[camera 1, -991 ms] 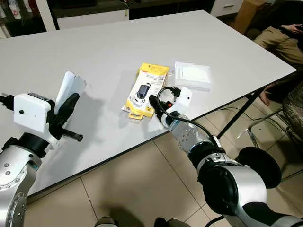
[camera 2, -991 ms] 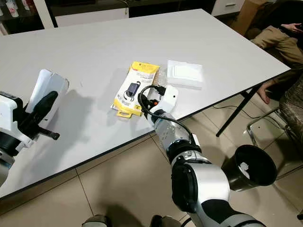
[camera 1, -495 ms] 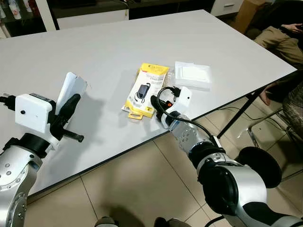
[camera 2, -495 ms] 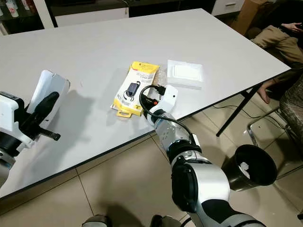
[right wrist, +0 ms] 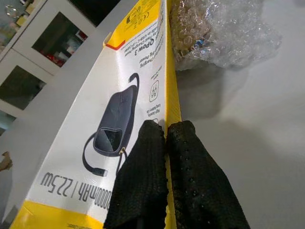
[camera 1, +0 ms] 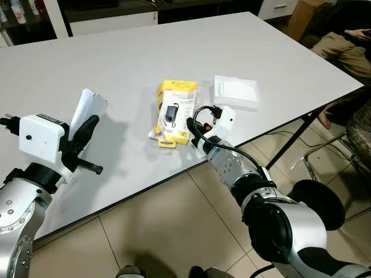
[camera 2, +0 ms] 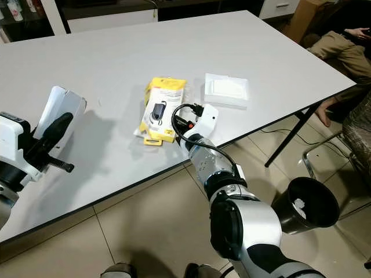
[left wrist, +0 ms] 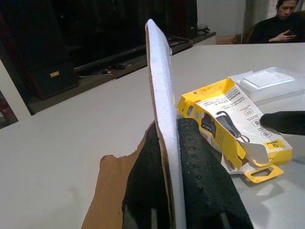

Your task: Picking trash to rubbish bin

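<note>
Fingers of the right gripper [right wrist: 164,143] pinch the edge of the yellow box [camera 1: 174,110], which stands tilted up near the table's [camera 1: 145,52] front edge. Crumpled bubble wrap [right wrist: 219,28] lies just beside it, and a white tray [camera 1: 236,91] sits near the right edge. The left gripper [left wrist: 169,157], held over the table's left side, is clamped on a flat white card [left wrist: 162,71]. A black rubbish bin [camera 2: 305,201] stands on the floor, off the table's right corner.

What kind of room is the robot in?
Probably a living or dining room at home: a big white table, a dark low cabinet along the wall, beige floor tiles, and a seated person looking at a phone.
</note>
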### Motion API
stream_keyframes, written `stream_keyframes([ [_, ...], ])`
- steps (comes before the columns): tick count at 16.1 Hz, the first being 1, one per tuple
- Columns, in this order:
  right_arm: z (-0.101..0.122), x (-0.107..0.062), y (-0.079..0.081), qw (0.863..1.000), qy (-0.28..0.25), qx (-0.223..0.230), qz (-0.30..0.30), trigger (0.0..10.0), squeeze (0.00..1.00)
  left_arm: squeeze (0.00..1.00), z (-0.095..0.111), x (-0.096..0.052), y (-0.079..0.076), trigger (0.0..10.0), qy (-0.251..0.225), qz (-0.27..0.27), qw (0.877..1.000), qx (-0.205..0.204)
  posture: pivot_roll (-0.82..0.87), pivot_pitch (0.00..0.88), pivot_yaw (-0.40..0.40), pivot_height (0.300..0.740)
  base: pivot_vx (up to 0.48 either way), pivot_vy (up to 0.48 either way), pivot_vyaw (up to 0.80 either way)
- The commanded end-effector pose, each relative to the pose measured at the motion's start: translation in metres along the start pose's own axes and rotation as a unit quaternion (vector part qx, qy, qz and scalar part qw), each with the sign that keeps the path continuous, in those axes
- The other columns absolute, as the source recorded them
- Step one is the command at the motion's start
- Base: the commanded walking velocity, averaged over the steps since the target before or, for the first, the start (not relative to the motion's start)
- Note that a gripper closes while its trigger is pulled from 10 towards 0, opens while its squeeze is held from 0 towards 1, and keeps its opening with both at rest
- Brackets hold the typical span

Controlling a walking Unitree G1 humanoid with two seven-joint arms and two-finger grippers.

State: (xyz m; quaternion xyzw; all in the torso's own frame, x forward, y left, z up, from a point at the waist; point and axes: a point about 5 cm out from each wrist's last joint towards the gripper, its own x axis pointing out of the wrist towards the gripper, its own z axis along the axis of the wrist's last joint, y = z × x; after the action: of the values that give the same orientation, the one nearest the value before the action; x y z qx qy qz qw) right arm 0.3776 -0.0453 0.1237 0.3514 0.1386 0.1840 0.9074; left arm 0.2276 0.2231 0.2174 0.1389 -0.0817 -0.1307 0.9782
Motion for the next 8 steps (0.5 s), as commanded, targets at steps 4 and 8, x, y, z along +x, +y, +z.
stream_keyframes([
  [4,0.005,0.002,0.007,0.999,-0.015,0.010,0.036,0.0,0.00,0.00,0.003,0.003,-0.006,0.0,-0.010,-0.017,1.000,0.003,0.28,0.110,-0.108,0.740,0.000,0.000,0.00],
  [8,0.043,0.000,0.023,0.986,-0.094,0.010,0.139,0.0,0.00,0.00,0.000,0.010,-0.010,0.0,-0.021,-0.008,1.000,-0.015,0.22,0.078,-0.103,0.740,0.000,0.000,0.00],
])
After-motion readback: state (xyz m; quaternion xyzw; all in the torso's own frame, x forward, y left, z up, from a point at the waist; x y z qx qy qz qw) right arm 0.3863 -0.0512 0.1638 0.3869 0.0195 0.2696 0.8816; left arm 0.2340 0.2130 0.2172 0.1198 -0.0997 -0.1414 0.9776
